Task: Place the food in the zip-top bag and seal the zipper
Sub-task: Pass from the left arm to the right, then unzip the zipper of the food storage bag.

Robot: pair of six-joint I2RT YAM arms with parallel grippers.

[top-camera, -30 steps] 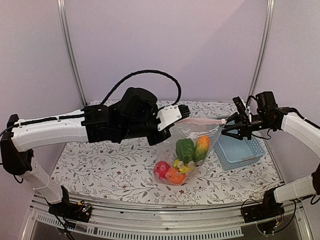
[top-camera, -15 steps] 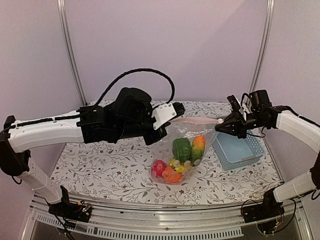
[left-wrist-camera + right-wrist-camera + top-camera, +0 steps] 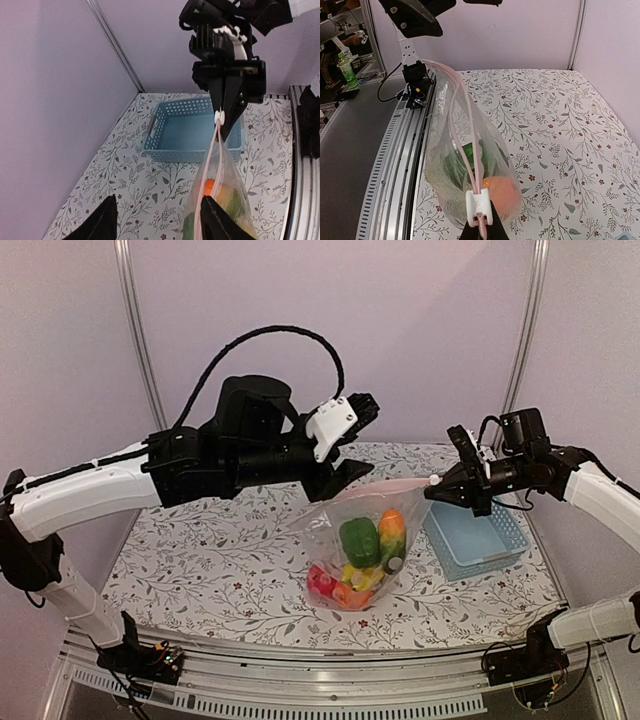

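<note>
Now my right tool (image 3: 437,483) pinches the zipper (image 3: 385,487) at its right end, and it runs left toward my left tool (image 3: 358,438), spread nearby.

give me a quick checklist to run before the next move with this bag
1. Food inside the bag: ok, the pepper and the other pieces show through it.
2. Right fingers shut on the zipper at its slider end: ok.
3. Left fingers open, not gripping the bag: ok.
4. Zipper sealed: not ok, its strips run apart in the right wrist view.
5. Bag bottom resting on the table: cannot tell.
</note>
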